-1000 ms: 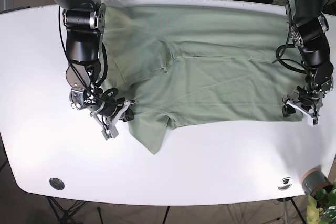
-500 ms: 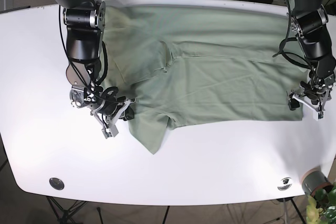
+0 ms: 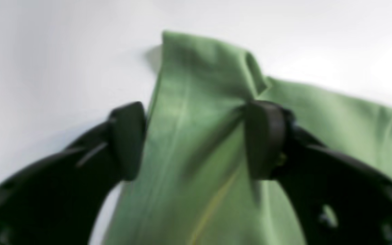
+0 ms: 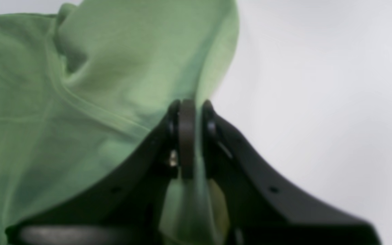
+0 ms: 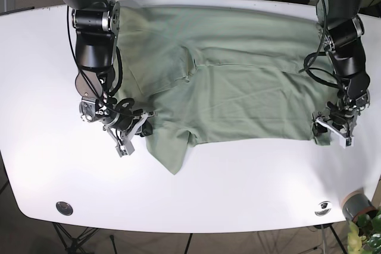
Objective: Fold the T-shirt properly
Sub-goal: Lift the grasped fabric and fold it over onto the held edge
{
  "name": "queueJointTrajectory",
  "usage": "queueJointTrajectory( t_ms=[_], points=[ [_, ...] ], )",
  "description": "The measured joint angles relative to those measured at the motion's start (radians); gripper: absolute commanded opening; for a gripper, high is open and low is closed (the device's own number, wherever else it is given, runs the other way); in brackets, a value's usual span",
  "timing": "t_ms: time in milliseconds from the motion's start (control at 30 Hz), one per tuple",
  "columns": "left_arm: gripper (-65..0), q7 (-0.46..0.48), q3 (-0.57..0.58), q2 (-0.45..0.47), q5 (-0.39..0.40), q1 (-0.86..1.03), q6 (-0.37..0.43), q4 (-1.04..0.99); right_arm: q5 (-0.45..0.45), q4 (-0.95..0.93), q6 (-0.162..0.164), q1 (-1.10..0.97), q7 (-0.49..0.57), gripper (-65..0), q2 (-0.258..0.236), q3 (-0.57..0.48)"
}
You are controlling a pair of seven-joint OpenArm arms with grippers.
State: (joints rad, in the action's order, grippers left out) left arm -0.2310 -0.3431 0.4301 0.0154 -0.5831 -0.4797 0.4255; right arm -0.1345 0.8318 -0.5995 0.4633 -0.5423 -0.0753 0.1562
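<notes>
Base view: right pincer [image 5: 136, 130] clamps T-shirt [image 5: 238, 75] edge

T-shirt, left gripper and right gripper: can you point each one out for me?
T-shirt [image 5: 250, 96]: base view, middle of the green body.
left gripper [image 3: 196, 143]: left wrist view, open, fabric between its fingertips.
right gripper [image 4: 186, 136]: right wrist view, shut on the fabric's edge.

No words, labels, brands, numbers or signs to read anywhere. Nothing printed on the green cloth, nothing on the white table, nothing on the black arms. Wrist views too blurry for any small print.
</notes>
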Motion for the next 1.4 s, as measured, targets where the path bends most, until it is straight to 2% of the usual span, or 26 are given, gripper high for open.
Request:
queueJointTrajectory(
  t_ms=[200,467,567,633,700,833,967,1133,1400],
  points=[
    [-51.8,0.066,-0.002,-0.003,0.0,-0.007,-0.005,-0.047,0.0,0.0,0.0,0.0,0.0,-62.6,0.0,0.0],
    [-65.0,0.049,-0.004,0.017,0.0,-0.004,-0.016,-0.047,0.0,0.0,0.0,0.0,0.0,-62.6,0.0,0.0],
    [-65.0,0.042,-0.004,0.017,0.033,-0.001,-0.071,-0.047,0.0,0.0,0.0,0.0,0.0,-62.8,0.0,0.0],
    [-65.0,0.037,-0.003,0.022,0.061,0.002,-0.136,-0.047,0.0,0.001,0.0,0.0,0.0,-62.8,0.0,0.0],
    [-65.0,0.037,-0.003,0.025,0.08,0.005,-0.157,-0.047,0.002,0.018,0.0,-0.006,-0.012,-62.8,0.001,0.0],
    [-65.0,0.038,-0.003,0.043,0.124,0.029,-0.169,-0.036,0.006,0.134,0.001,-0.045,-0.039,-62.8,0.0,0.0],
    [-65.0,0.034,-0.003,0.04,0.174,0.106,-0.169,0.07,0.004,0.269,0.001,-0.086,-0.045,-62.8,0.001,-0.001],
    [-65.0,-0.049,-0.003,0.035,0.253,0.196,-0.172,0.252,0.005,0.398,0.002,-0.13,-0.119,-62.8,0.0,0.0],
    [-65.0,-0.134,-0.016,0.032,0.272,0.299,-0.177,0.529,0.003,0.691,-0.003,-0.235,-0.238,-62.8,0.003,0.0]
  ],
)
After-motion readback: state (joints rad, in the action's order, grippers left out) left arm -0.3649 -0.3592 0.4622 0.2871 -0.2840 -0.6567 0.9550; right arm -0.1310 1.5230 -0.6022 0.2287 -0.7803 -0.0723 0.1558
